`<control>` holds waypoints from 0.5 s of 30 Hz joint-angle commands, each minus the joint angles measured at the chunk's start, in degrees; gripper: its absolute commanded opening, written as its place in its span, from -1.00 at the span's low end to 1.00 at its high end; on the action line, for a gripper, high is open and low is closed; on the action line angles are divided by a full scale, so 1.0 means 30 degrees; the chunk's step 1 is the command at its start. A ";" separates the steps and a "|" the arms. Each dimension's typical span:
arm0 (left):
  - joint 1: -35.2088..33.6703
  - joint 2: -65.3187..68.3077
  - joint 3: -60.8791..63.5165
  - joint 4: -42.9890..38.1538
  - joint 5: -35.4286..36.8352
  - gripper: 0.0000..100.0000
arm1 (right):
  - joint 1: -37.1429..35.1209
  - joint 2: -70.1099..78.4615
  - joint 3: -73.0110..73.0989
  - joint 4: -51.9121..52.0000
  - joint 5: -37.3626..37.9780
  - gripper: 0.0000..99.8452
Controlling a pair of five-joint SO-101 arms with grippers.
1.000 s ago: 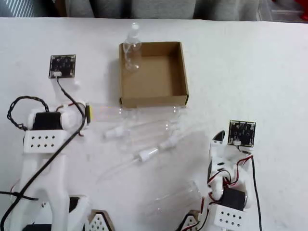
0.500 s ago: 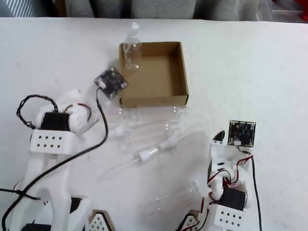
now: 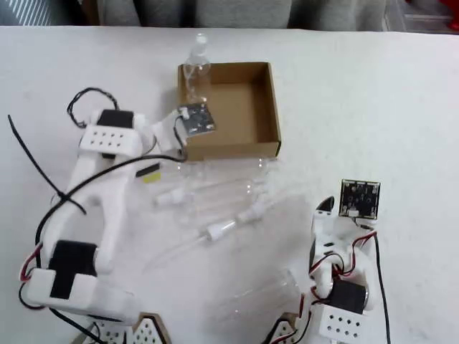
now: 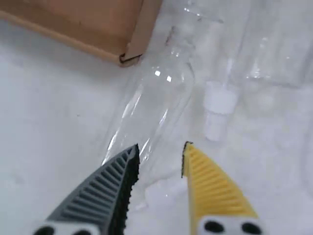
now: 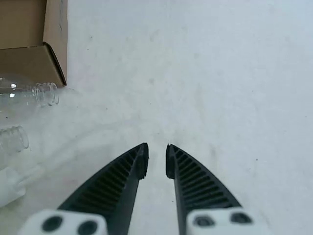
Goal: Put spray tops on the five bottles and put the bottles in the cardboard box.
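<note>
Bottle (image 4: pixel 156 98) by the cardboard box (image 4: pixel 73 24) shows between parted tips of the left tool (image 4: pixel 160 156); right tool (image 5: pixel 156 159) barely parted.

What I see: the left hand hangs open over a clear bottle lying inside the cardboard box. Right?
Not inside: in the left wrist view, the left hand hangs open over a clear bottle lying on the table by the corner of the cardboard box.

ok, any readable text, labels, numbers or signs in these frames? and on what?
None can be read.
The cardboard box shows plain brown walls.
The clear bottles on the table carry no labels.
Any marks on the circuit board on the right arm are too small to read.
</note>
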 commanded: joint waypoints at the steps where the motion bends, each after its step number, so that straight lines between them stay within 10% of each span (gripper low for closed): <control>1: 0.0923 0.0659 -0.2667 0.0674 -0.0352 -0.63 | -0.0132 -0.0220 0.0234 0.0073 0.0234 -0.90; 15: 0.1216 0.5729 -0.5597 -0.0527 -0.1172 -0.63 | -0.0161 -0.0220 0.0234 0.0073 0.0234 -0.90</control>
